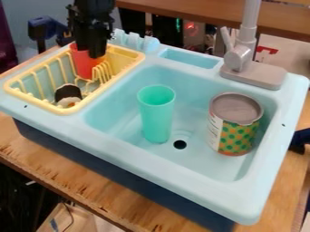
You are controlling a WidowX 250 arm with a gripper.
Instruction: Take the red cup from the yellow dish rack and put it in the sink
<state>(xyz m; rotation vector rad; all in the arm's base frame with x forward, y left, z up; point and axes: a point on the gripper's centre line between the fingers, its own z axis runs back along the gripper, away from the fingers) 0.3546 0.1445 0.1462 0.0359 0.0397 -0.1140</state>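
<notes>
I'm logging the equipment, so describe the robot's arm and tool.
The visible part of the arm is black, with a blocky, uneven outline. The tool is black too, narrower toward its lower end. I can't make out any cables or markings.

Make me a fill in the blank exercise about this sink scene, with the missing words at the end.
The black gripper is down by a cup whose color is ____.
The dish rack around that cup is colored ____.
In the picture, the green cup stands to the ____ of the can.
The drain hole in the sink has a ____ shape.

Missing words: red; yellow; left; round.
</notes>
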